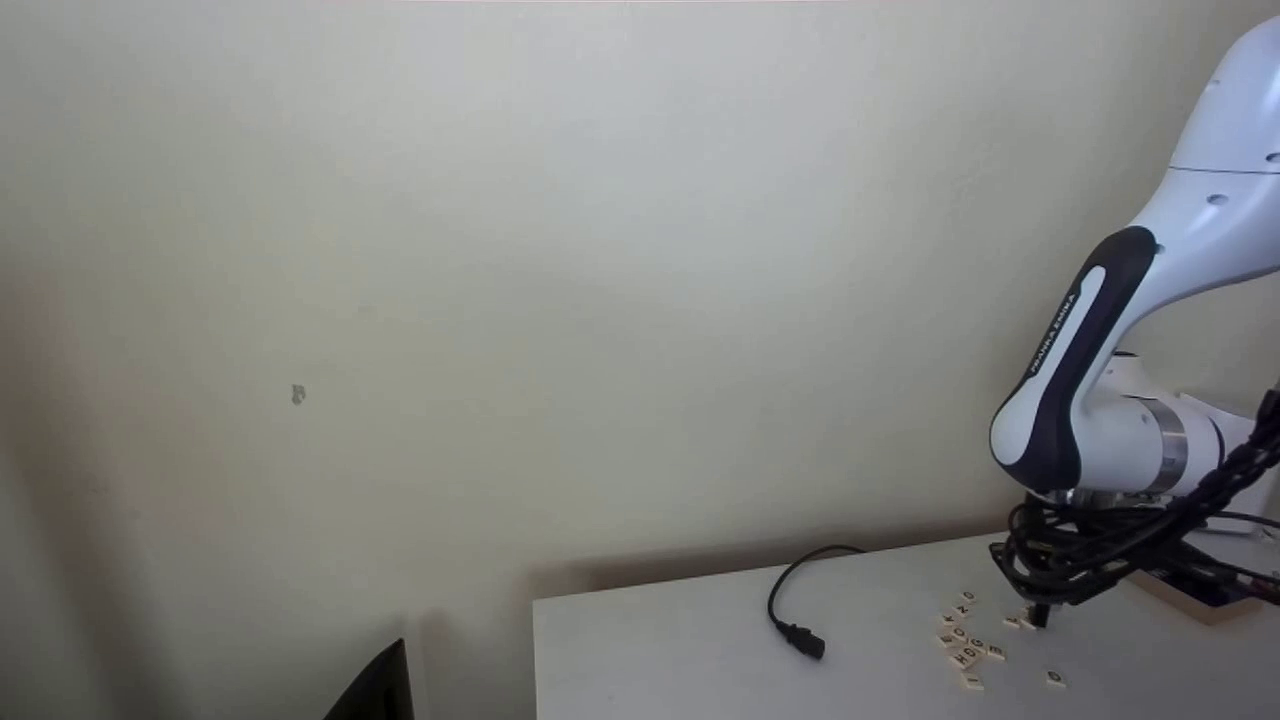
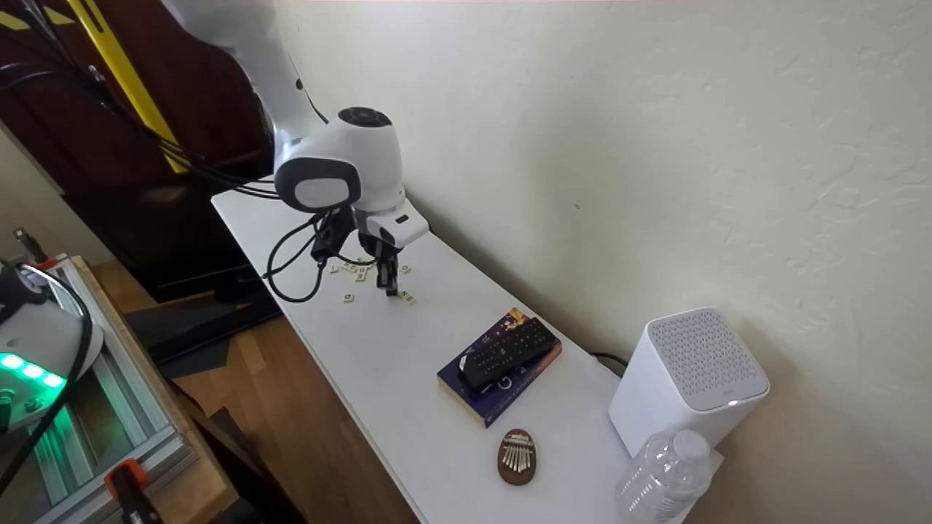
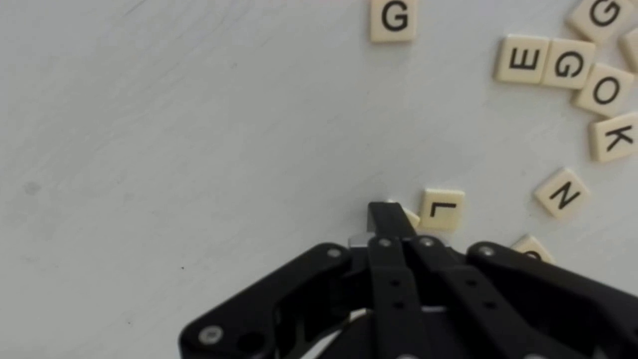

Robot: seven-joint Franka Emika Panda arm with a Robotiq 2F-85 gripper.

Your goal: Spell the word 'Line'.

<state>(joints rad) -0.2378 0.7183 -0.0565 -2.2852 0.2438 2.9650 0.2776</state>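
Observation:
In the wrist view, a cream L tile [image 3: 442, 209] lies flat just right of my fingertips. A second tile [image 3: 412, 218], mostly hidden by the fingertip, lies beside it; its letter is covered there. An N tile [image 3: 562, 193] lies apart to the right, and an E tile [image 3: 522, 59] touches a G tile [image 3: 568, 65]. An I tile [image 1: 972, 681] shows in an exterior view. My gripper [image 3: 391, 219] is shut, its black fingertips together, low over the half-hidden tile. In both exterior views the gripper [image 1: 1039, 615] [image 2: 390, 287] points down at the white table [image 2: 349, 342].
Other tiles include a lone G [image 3: 394, 20], an O [image 3: 605, 90] and a K [image 3: 618, 137]. A black cable [image 1: 800, 640] lies on the table. A book [image 2: 473, 397] with a remote [image 2: 510, 353], a thumb piano [image 2: 517, 457], a white box [image 2: 684, 371] and a bottle [image 2: 662, 480] stand farther along.

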